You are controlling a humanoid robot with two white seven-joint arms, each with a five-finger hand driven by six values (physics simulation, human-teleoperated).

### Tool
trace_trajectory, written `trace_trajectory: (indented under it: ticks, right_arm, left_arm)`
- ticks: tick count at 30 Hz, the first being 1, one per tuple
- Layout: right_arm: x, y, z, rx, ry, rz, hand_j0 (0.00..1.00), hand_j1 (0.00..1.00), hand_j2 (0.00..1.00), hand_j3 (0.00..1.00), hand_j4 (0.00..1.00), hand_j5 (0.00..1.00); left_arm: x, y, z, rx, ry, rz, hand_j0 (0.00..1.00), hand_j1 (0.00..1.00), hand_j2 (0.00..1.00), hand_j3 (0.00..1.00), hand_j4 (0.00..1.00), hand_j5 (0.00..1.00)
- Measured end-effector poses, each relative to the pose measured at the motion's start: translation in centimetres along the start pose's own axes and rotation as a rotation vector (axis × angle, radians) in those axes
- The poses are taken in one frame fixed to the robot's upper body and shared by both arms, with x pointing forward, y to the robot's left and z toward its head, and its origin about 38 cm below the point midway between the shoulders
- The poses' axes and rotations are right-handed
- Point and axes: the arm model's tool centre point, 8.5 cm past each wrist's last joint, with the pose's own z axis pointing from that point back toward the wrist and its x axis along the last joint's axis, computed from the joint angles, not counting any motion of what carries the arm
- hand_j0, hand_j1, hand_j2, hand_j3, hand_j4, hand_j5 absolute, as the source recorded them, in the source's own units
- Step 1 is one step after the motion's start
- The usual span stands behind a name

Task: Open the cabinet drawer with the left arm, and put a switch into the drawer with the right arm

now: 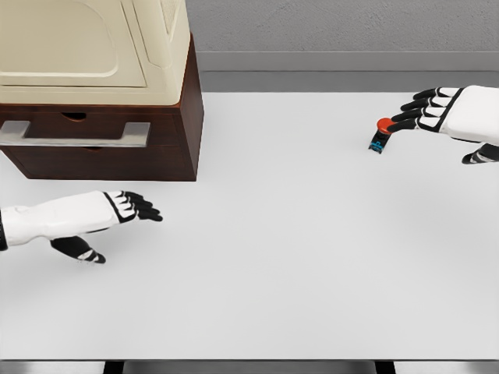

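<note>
Dark brown wooden cabinet (117, 144) with cream top at far left of white table (273, 257); its drawer (78, 132) with flat grey bar handle (74, 134) sits flush with front; left hand (117, 212) below cabinet, fingers relaxed, holding nothing; small black switch with red button (381, 135) on table far right; right hand (437, 109) fingers extended, fingertips above button, no grasp closed.
</note>
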Motion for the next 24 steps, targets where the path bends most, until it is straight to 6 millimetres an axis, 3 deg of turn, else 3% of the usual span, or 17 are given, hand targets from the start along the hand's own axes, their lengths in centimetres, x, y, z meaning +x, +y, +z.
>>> trace_trajectory:
  ticks: [2,4,7,9,11,18,20,21,24]
  right_arm:
    - [0.0,0.1,0.0,0.000,-0.001,-0.002,1.00,1.00,1.00,1.00,1.00,1.00]
    - [-0.2,-0.1,0.1,-0.004,0.004,-0.002,1.00,1.00,1.00,1.00,1.00,1.00]
    - [-0.6,-0.3,0.0,-0.017,0.012,-0.006,1.00,1.00,1.00,1.00,1.00,1.00]
    - [-1.6,-1.4,0.5,-0.039,0.048,0.016,1.00,1.00,1.00,1.00,1.00,1.00]
    - [-2.3,-0.8,0.3,-0.013,0.082,0.031,1.00,1.00,1.00,1.00,1.00,1.00]
    - [-2.8,-0.1,-1.9,0.029,0.107,0.070,1.00,1.00,1.00,1.00,1.00,1.00]
    - [-3.4,-3.1,-2.5,-0.019,0.123,0.119,1.00,1.00,1.00,1.00,1.00,1.00]
    - [-3.9,-3.5,-3.2,-0.028,0.123,0.109,1.00,1.00,1.00,1.00,1.00,1.00]
    - [-4.4,-2.0,-5.8,0.000,0.099,0.064,1.00,1.00,1.00,1.00,1.00,1.00]
  left_arm:
    - [0.2,-0.1,-0.3,-0.007,-0.010,0.001,1.00,1.00,1.00,1.00,1.00,1.00]
    - [0.2,2.3,-0.6,0.017,-0.019,-0.051,1.00,1.00,1.00,1.00,1.00,1.00]
    - [1.3,1.5,-1.9,-0.009,-0.070,-0.044,1.00,1.00,1.00,1.00,1.00,1.00]
    - [2.1,2.7,-3.0,0.014,-0.106,-0.073,1.00,1.00,1.00,1.00,1.00,1.00]
    - [2.8,3.2,-4.1,0.032,-0.144,-0.080,1.00,1.00,1.00,1.00,1.00,1.00]
    - [5.6,9.7,-7.6,0.160,-0.268,-0.194,1.00,1.00,1.00,1.00,1.00,1.00]
    - [6.3,13.3,-7.1,0.213,-0.290,-0.237,1.00,1.00,1.00,1.00,1.00,1.00]
    - [6.2,14.1,-6.3,0.229,-0.289,-0.226,1.00,1.00,1.00,1.00,1.00,1.00]
    - [5.2,15.9,-2.3,0.235,-0.235,-0.185,1.00,1.00,1.00,1.00,1.00,1.00]
